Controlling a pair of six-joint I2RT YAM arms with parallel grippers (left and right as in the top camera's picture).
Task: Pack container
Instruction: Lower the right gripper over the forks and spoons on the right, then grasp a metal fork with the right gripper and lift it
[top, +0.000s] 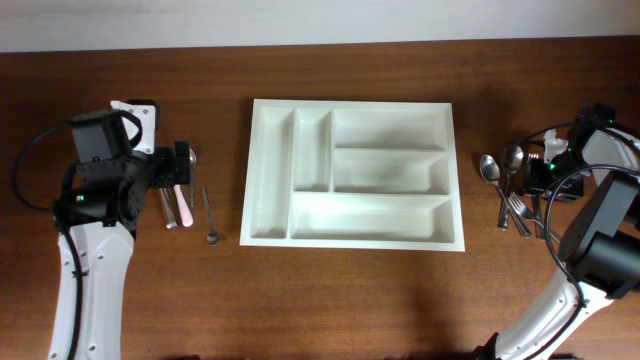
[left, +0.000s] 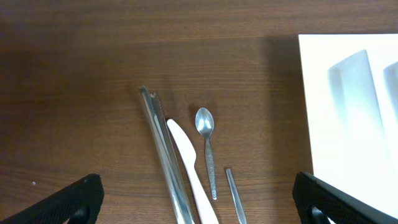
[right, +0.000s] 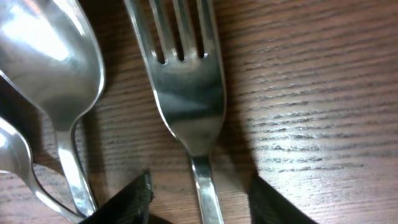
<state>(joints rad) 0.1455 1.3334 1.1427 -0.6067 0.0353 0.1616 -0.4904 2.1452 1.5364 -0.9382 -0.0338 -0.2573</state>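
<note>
The container (top: 355, 104), a white five-compartment cutlery tray, lies mid-table with nothing in it; its left part shows in the left wrist view (left: 348, 124). My left gripper (top: 180, 165) (left: 198, 199) is open wide above a steel knife (left: 160, 149), a white plastic knife (left: 186, 155), a small spoon (left: 205, 134) and another thin handle (left: 233, 193). My right gripper (top: 540, 170) (right: 202, 193) is low at the table, open, with a finger on each side of a steel fork's neck (right: 186, 81). Two spoons (right: 56, 68) lie just left of the fork.
Right of the tray lie two spoons (top: 489, 168) and forks (top: 515, 210) in a loose pile. Left of the tray a small spoon (top: 208, 215) lies nearest the tray wall. The table is dark wood (top: 350, 300).
</note>
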